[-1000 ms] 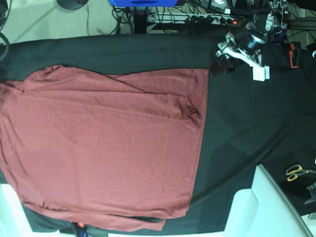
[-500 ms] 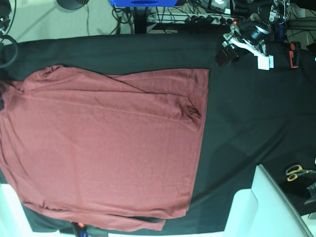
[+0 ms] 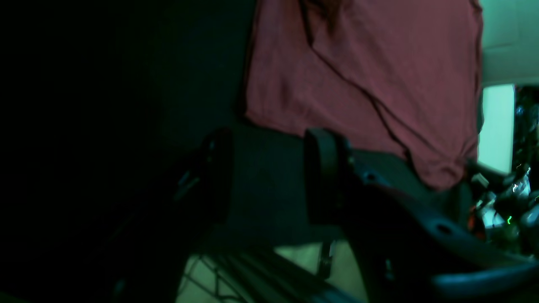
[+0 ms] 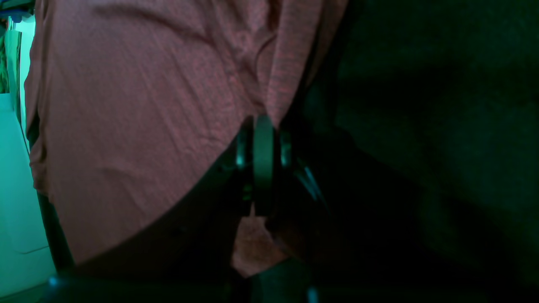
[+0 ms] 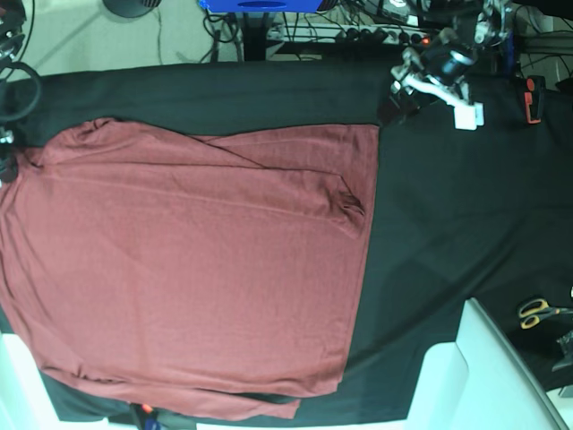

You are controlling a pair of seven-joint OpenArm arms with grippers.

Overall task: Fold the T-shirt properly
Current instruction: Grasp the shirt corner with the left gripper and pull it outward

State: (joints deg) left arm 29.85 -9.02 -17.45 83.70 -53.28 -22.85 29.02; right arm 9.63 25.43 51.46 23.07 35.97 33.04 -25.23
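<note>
The right gripper (image 4: 263, 139) is pinching the edge of the T-shirt (image 5: 188, 269), jaws pressed together on it, having been wide a second ago. The T-shirt is lying spread over the black cloth (image 5: 448, 224), sleeves tucked in, body folds seemingly still to do. The left gripper (image 3: 265, 176) is hovering spread and empty, now shifted slightly from earlier.
</note>
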